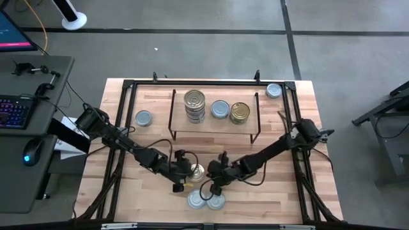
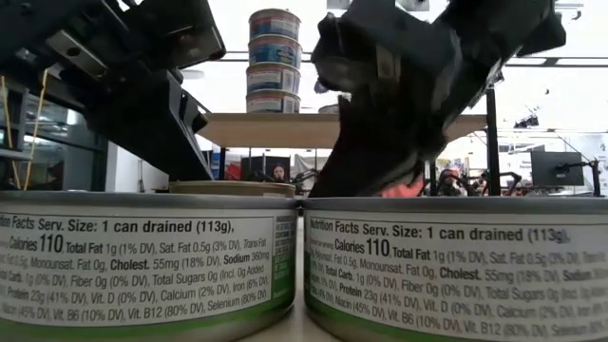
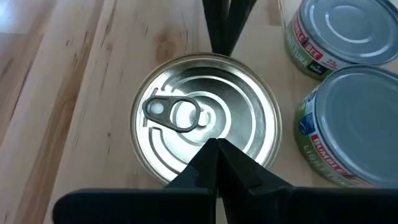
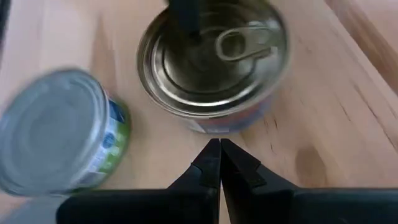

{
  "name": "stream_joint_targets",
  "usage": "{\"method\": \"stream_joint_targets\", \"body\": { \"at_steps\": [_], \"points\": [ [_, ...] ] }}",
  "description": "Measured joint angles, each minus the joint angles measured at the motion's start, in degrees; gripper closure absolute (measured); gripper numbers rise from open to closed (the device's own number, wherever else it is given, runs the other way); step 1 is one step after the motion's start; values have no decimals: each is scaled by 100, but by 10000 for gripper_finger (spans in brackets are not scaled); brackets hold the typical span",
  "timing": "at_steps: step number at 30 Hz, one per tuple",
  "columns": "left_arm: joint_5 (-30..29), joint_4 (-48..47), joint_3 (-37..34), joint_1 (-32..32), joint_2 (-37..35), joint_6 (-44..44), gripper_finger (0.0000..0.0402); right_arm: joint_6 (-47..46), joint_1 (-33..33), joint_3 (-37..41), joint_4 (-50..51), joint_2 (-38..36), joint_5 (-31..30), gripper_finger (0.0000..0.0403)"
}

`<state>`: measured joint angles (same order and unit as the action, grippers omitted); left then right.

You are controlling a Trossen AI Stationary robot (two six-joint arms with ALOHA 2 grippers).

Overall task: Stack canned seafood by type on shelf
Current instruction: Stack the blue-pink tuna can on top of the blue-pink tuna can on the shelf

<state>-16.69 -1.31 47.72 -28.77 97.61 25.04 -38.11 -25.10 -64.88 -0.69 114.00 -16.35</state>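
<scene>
Both dark arms reach in toward the near middle of the light wooden tabletop (image 1: pixel 294 185), their claws almost meeting. The left claw (image 1: pixel 186 174) hangs over a short round silver tin with a pull-tab lid (image 3: pixel 205 121), and from its wrist the two dark fingers (image 3: pixel 217 163) look pressed tip to tip with nothing between them, their points above the lid's near rim. The right claw (image 1: pixel 217 182) sits just beside that same tin, its fingers (image 4: pixel 217 163) closed together and empty, their tips over bare wood a little short of the tin's wall. Just nearer the table's front edge than both claws stand two pale blue-silver flat-lidded tins with green labels (image 1: pixel 206 200), touching each other; from table height they fill the foreground. Well beyond the claws stands the low light-wood shelf on thin black wire legs (image 1: pixel 214 124), carrying a stack of several tins (image 1: pixel 195 106), a single blue-silver tin (image 1: pixel 220 109) and a gold tin (image 1: pixel 240 113) in a row. One loose silver tin (image 1: pixel 144 118) sits off the shelf's left end and another (image 1: pixel 273 91) near the far right corner
</scene>
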Motion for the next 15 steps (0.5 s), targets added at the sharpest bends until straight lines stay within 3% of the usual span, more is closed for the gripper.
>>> {"method": "stream_joint_targets", "body": {
  "at_steps": [8, 15],
  "points": [
    [15, -3, 0, -4, 15, 18, 401, 2960, 37, 1, -344, 229, 40, 403],
    [24, -43, -2, -7, 8, -72, 401, 3062, 303, 2, -379, 231, 37, 403]
  ]
}}
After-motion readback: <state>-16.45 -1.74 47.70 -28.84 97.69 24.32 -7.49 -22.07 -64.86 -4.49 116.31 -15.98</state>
